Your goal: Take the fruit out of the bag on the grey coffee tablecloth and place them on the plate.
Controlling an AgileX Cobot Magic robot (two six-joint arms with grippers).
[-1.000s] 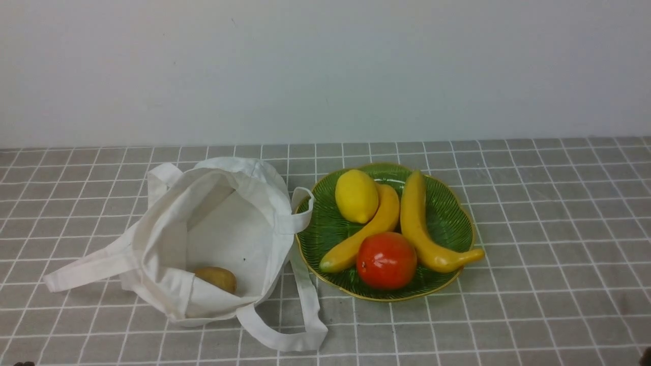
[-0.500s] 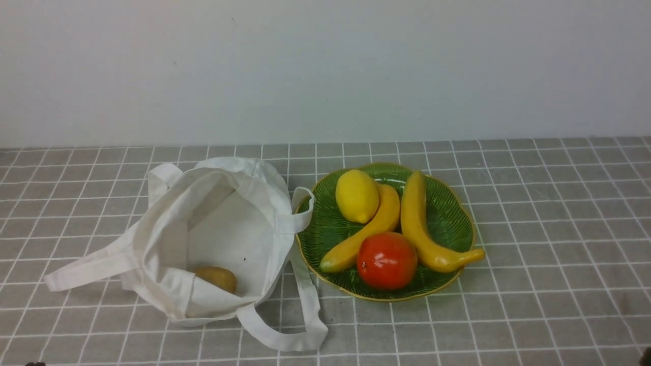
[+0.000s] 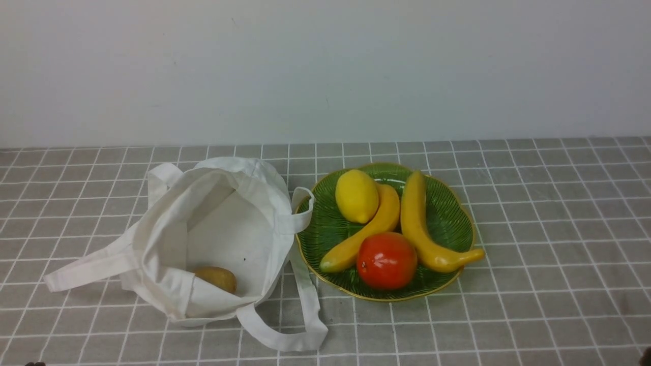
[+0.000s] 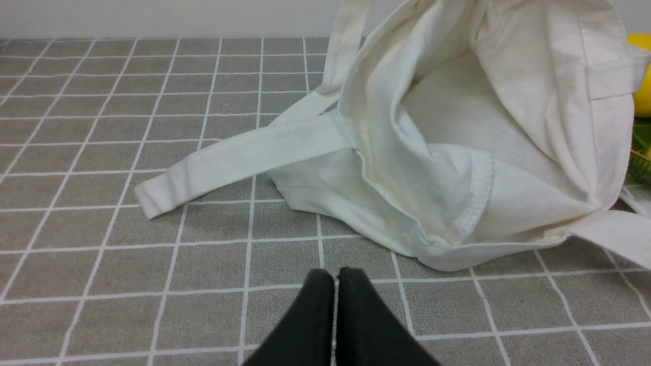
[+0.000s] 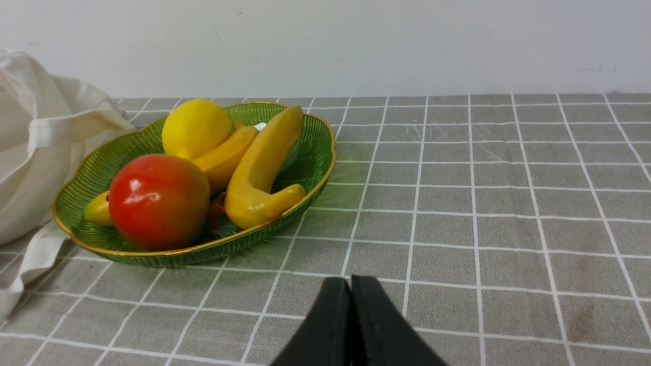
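Observation:
The white cloth bag [image 3: 224, 229] lies open on the grey coffee tablecloth [image 3: 549, 203], left of the green plate [image 3: 452, 223]. A brown-olive oval fruit [image 3: 217, 278] rests inside the bag near its front edge. On the plate sit the red-orange round fruit [image 3: 386, 260], a lemon [image 3: 356, 195] and two bananas [image 3: 422, 223]. My left gripper [image 4: 335, 277] is shut and empty, low over the cloth just in front of the bag [image 4: 457, 152]. My right gripper [image 5: 351, 282] is shut and empty, in front of and to the right of the plate [image 5: 96, 168]. The oval fruit is hidden in both wrist views.
The bag's long straps [image 3: 300, 305] trail over the cloth, one beside the plate's left rim and one out to the left [image 3: 86, 267]. A pale wall [image 3: 325, 71] closes the back of the table. Bare cloth stretches to the right of the plate.

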